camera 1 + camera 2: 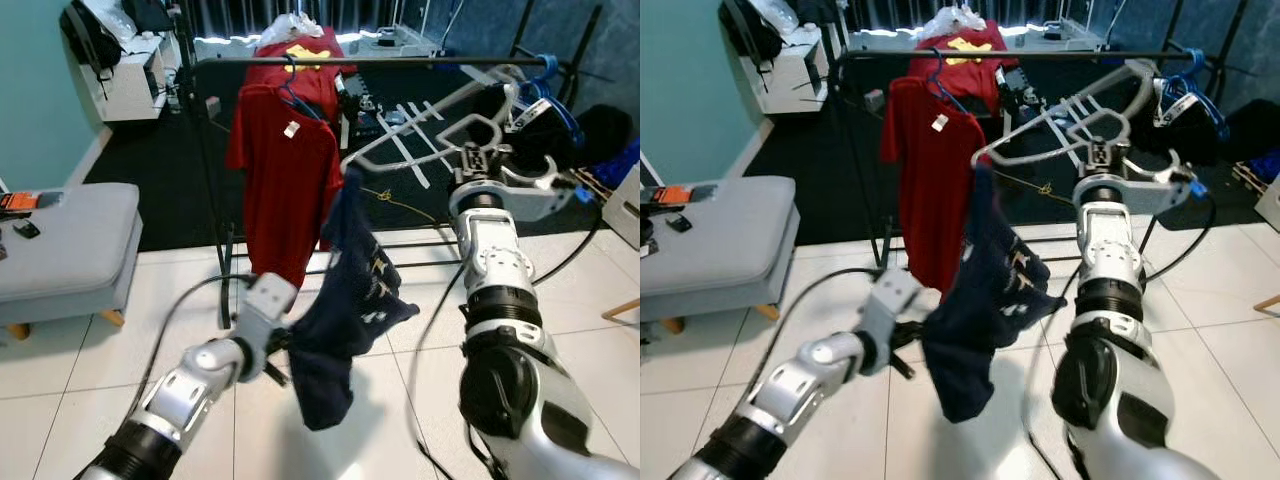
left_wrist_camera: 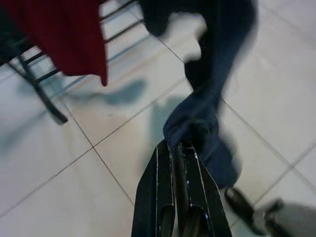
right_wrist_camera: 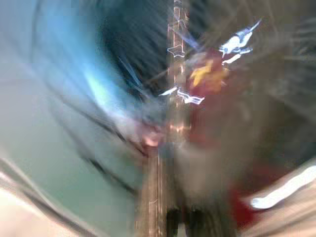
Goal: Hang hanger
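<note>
Left eye view, left tool (image 2: 177,148) pinching navy shirt (image 1: 350,300), right tool's state unclear, white hanger (image 1: 420,135) below rail (image 1: 400,62).

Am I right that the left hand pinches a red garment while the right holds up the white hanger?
Not quite: the left hand pinches a navy garment, not a red one, as the left wrist view shows. The right hand does hold up the white hanger.

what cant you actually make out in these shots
- Right hand's fingers: the right wrist view is smeared by motion blur; in the eye views its grip on the white hanger is too small to read.
- Navy shirt: its print is crumpled and too small.
- Left hand: pinching the shirt, arm cut off by the frame edge.
</note>
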Controlling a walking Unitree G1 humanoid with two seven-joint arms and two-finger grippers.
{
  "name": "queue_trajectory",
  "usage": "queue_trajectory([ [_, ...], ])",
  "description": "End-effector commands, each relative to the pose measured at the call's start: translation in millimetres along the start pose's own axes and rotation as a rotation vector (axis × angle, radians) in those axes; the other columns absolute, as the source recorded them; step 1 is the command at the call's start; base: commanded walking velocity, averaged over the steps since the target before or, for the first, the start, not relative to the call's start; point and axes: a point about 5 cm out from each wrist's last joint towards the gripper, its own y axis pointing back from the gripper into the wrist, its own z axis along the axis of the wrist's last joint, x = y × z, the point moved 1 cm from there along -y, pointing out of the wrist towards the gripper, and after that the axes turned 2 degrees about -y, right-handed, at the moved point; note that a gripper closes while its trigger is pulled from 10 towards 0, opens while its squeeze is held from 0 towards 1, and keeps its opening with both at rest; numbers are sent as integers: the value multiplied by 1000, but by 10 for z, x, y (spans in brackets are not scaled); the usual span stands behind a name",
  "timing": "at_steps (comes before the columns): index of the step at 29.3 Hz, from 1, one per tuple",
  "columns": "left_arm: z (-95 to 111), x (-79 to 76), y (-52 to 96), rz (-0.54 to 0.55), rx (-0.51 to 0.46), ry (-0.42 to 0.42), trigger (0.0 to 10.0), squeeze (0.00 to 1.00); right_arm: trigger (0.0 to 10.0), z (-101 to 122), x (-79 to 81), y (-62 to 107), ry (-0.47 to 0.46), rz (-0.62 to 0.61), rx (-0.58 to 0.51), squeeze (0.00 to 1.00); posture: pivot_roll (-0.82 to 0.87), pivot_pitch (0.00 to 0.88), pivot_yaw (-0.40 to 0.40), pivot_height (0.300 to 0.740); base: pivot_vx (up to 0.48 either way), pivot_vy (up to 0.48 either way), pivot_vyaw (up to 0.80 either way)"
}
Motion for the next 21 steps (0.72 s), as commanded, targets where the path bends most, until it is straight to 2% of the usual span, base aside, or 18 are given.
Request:
queue_trajectory([
  [1, 19, 69, 0, 42, -13, 0, 0, 0, 0, -275, 297, 34, 367, 187, 110, 0, 10, 75, -14, 740, 0, 0, 0],
  [2, 43, 124, 5, 69, -26, 8, 0, 0, 0, -485, 325, 161, 572, 286, 160, 0, 15, 76, -17, 740, 0, 0, 0],
  [3, 43, 124, 5, 69, -26, 8, 0, 0, 0, -485, 325, 161, 572, 286, 160, 0, 15, 76, -17, 740, 0, 0, 0],
  [4, 61, 222, 22, 108, -36, 12, 0, 0, 0, -616, 252, 261, 643, 292, 191, 0, 16, 74, -14, 740, 0, 0, 0],
  [6, 61, 222, 22, 108, -36, 12, 0, 0, 0, -616, 252, 261, 643, 292, 191, 0, 16, 74, -14, 740, 0, 0, 0],
  [7, 57, 274, 43, 127, -35, 19, 0, 0, 0, -612, 150, 224, 377, 149, 228, 0, 14, 72, -13, 740, 0, 0, 0],
  [8, 48, 327, 67, 148, -32, 26, 0, 0, 0, -654, 58, 205, -13, 8, 301, 0, 16, 70, -14, 740, 0, 0, 0],
  [9, 39, 357, 83, 160, -28, 28, 0, 0, 0, -705, 45, 217, -172, -25, 348, 0, 18, 69, -16, 740, 0, 0, 0],
  [10, 29, 376, 86, 171, -28, 30, 0, 0, 0, -706, 10, 231, 96, -7, 389, 0, 17, 69, -17, 740, 0, 0, 0],
  [12, 29, 376, 86, 171, -28, 30, 0, 0, 0, -706, 10, 231, 96, -7, 389, 0, 17, 69, -17, 740, 0, 0, 0],
  [13, 24, 379, 86, 175, -28, 29, 0, 0, 0, -749, 41, 259, 206, 65, 413, 0, 16, 65, -18, 740, 0, 0, 0],
  [14, 21, 370, 84, 175, -30, 30, 0, 0, 0, -682, 49, 202, -132, -42, 361, 0, 25, 63, -25, 740, 0, 0, 0],
  [15, 21, 370, 84, 175, -30, 30, 0, 0, 0, -682, 49, 202, -132, -42, 361, 0, 25, 63, -25, 740, 0, 0, 0],
  [16, 21, 359, 81, 175, -35, 36, 0, 0, 0, -662, 89, 197, -12, -7, 329, 0, 24, 63, -24, 740, 0, 0, 0],
  [17, 21, 359, 81, 175, -35, 36, 0, 0, 0, -662, 89, 197, -12, -7, 329, 0, 24, 63, -24, 740, 0, 0, 0],
  [18, 23, 338, 77, 172, -41, 49, 0, 0, 0, -691, 175, 181, -147, 11, 337, 0, 15, 60, -22, 740, 0, 0, 0],
  [21, 12, 306, 67, 166, -43, 62, 0, 0, 0, -645, 192, 143, -175, -19, 299, 0, 23, 59, -24, 740, 0, 0, 0],
])
